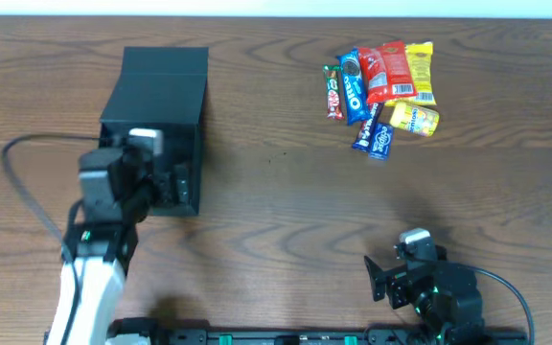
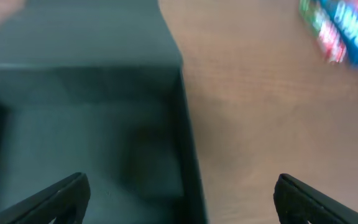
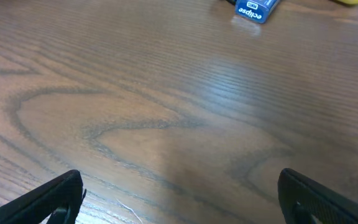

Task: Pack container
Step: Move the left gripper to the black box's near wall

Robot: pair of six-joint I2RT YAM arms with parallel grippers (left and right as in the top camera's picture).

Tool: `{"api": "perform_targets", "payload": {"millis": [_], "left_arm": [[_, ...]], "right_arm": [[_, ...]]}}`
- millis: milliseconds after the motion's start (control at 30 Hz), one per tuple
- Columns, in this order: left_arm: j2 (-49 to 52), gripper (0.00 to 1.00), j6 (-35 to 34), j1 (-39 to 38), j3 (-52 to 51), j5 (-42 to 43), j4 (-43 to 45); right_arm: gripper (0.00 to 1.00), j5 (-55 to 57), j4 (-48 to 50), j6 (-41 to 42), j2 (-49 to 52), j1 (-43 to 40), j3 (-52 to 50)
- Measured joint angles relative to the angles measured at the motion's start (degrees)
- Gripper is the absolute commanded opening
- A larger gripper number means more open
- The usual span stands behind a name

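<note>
The matte black container (image 1: 156,101) stands open at the left of the table, its flap lid folded back on the far side. My left gripper (image 1: 175,184) hovers over its near right corner, open. In the left wrist view the fingers (image 2: 182,183) are spread wide on either side of the right wall of the container (image 2: 73,143), whose visible inside is bare. Several snack packets (image 1: 381,86) lie in a loose pile at the far right, blurred in the left wrist view (image 2: 340,28). My right gripper (image 1: 383,278) is open and empty over bare table (image 3: 180,180).
The pile holds a red packet (image 1: 391,72), a blue Oreo pack (image 1: 355,84), a yellow packet (image 1: 415,118) and a blue Eclipse pack (image 1: 374,136), which also shows in the right wrist view (image 3: 253,9). A black cable (image 1: 22,182) loops at the left.
</note>
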Motion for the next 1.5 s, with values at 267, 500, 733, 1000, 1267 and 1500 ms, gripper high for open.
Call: {"api": "perform_targets", "payload": {"millis": [267, 500, 733, 1000, 1267, 1500], "left_arm": [[10.21, 0.95, 9.09, -6.8, 0.09, 0.22, 2.97], [11.17, 0.95, 10.62, -7.28, 0.09, 3.96, 3.26], [11.17, 0.95, 10.21, -7.28, 0.09, 5.62, 3.41], [11.17, 0.95, 6.4, -7.28, 0.09, 3.89, 3.37], [13.97, 0.95, 2.78, -7.28, 0.09, -1.75, 3.5], [19.74, 0.5, 1.46, -7.28, 0.09, -2.73, 6.03]], "right_arm": [[0.99, -0.02, 0.0, -0.02, -0.02, 0.0, 0.0], [0.99, -0.02, 0.0, -0.02, -0.02, 0.0, 0.0], [0.99, -0.02, 0.0, 0.0, -0.02, 0.0, 0.0], [0.99, -0.02, 0.0, 0.0, -0.02, 0.0, 0.0], [0.99, -0.02, 0.0, 0.0, -0.02, 0.0, 0.0], [0.99, -0.02, 0.0, 0.0, -0.02, 0.0, 0.0]]}}
